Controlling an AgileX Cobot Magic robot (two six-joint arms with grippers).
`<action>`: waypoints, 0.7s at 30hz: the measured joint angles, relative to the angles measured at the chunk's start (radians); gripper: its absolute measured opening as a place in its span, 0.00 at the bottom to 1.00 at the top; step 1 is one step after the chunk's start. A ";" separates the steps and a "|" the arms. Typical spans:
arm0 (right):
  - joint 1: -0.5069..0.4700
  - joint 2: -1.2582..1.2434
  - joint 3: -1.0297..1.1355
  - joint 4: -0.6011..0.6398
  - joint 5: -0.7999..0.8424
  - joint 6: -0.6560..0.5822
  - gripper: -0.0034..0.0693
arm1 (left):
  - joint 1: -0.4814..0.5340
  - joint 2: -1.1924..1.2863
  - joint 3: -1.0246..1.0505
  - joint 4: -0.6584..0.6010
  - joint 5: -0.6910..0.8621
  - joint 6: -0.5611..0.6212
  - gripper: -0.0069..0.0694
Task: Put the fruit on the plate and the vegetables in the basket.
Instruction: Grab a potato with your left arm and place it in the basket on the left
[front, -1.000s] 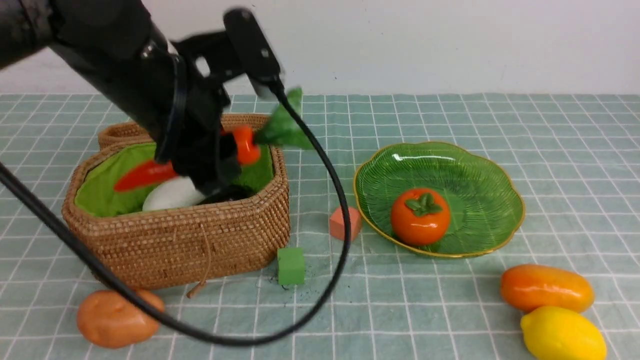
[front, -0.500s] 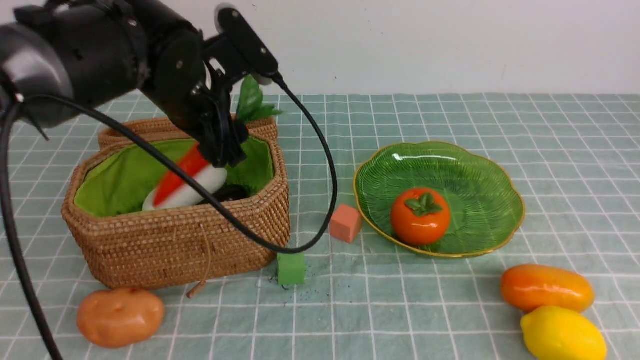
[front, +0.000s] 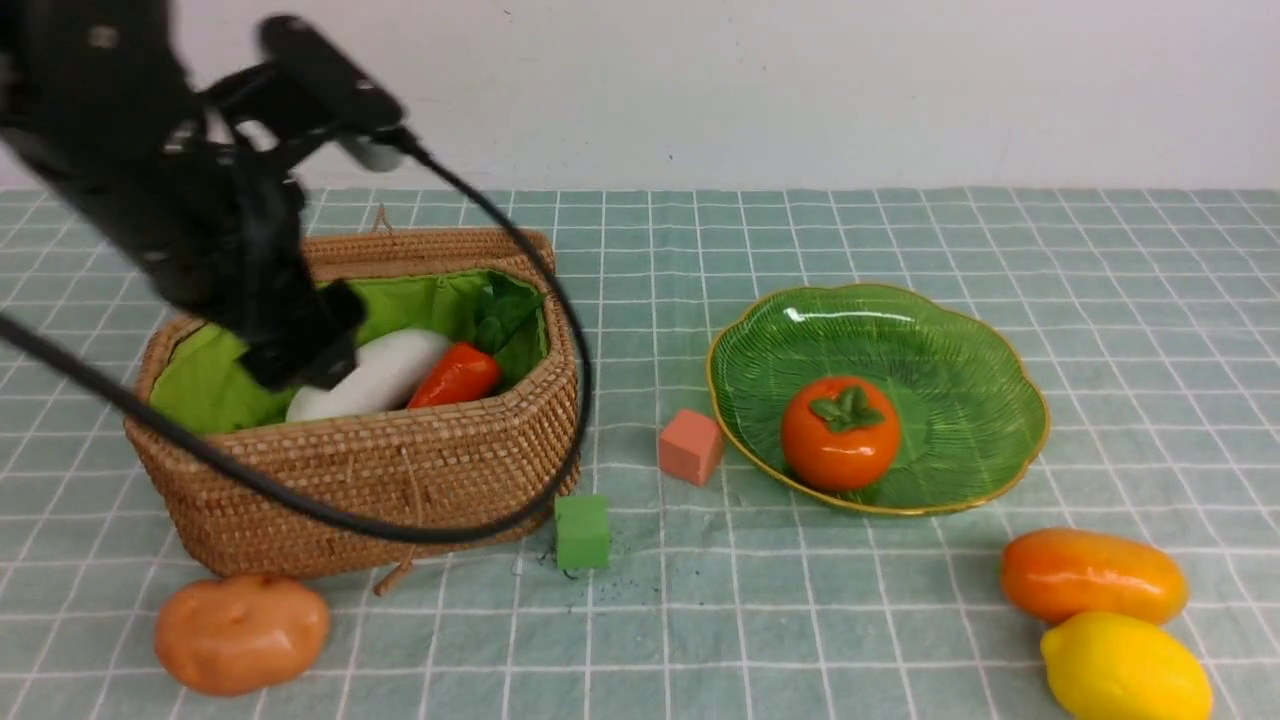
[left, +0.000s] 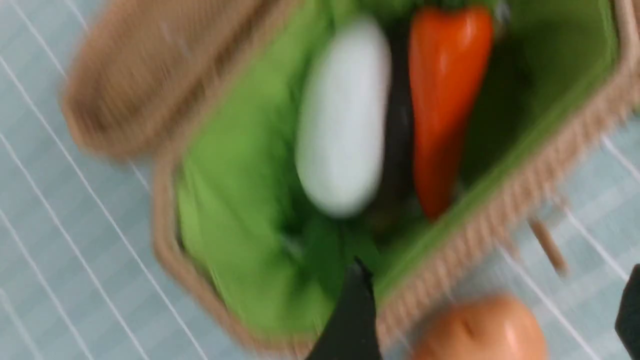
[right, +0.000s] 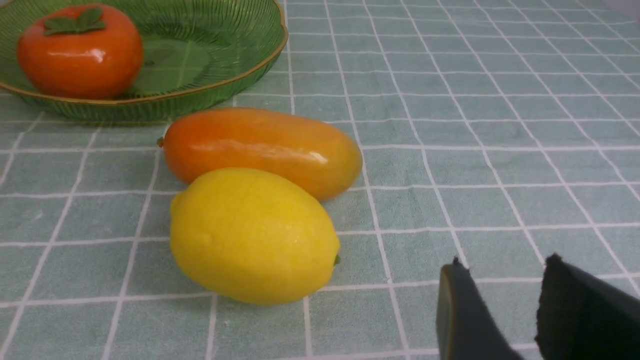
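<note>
The wicker basket (front: 400, 480) holds a long white vegetable (front: 378, 372), a red-orange carrot (front: 455, 375) and, between them in the left wrist view, a dark eggplant (left: 398, 125). My left gripper (front: 300, 350) hovers open and empty over the basket's left side, blurred with motion. A tan potato (front: 240, 632) lies in front of the basket and shows between the left fingers (left: 352, 315). The green plate (front: 960, 330) carries the persimmon (front: 840, 432). The mango (right: 260, 150) and lemon (right: 252, 235) lie beside my right gripper (right: 504, 261), which stands slightly open and empty.
A green cube (front: 582, 531) sits at the basket's front right corner and a salmon cube (front: 690, 446) lies between basket and plate. The left arm's black cable (front: 570, 400) loops across the front of the basket. The checked cloth (front: 900, 230) covers the table.
My left gripper has opened and let go of the carrot, which now lies in the basket beside the white vegetable. The left arm has swung to the left. The right side is unchanged.
</note>
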 joint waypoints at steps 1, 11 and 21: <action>0.000 0.000 0.000 0.000 0.000 0.000 0.38 | 0.038 -0.025 0.035 -0.050 0.019 0.018 0.90; 0.000 0.000 0.000 0.000 0.000 0.000 0.38 | 0.254 -0.153 0.336 -0.305 -0.163 -0.003 0.84; 0.000 0.000 0.000 0.000 0.000 0.000 0.38 | 0.254 -0.060 0.367 -0.277 -0.180 -0.350 0.84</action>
